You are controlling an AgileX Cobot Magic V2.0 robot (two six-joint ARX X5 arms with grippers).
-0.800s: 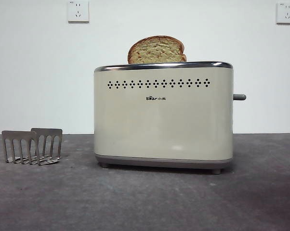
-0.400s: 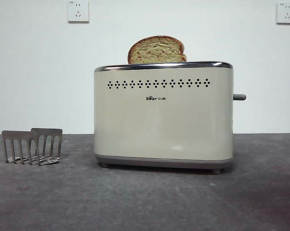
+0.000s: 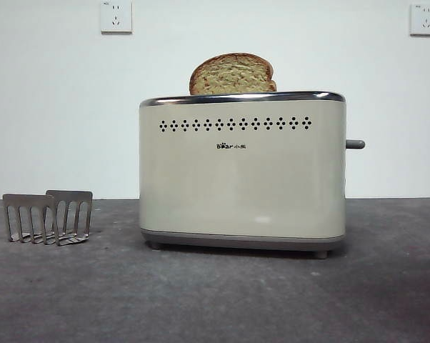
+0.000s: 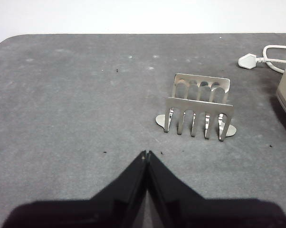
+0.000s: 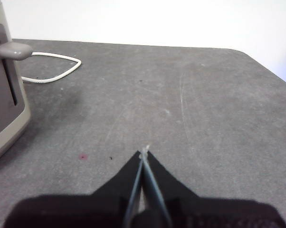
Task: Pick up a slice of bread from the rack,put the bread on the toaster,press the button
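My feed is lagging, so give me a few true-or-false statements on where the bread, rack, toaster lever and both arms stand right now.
1. The bread stands in the toaster. True.
2. The rack holds a slice. False: it is empty.
3. The left gripper is shut on the bread. False: it is shut on nothing, over the table near the rack.
4. The right gripper touches the lever. False: it is apart from it.
5. The lever sits high in its slot. True.

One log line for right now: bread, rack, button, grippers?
bread: in toaster slot, top showing | rack: empty | button: up | left gripper: shut, near rack | right gripper: shut, off button
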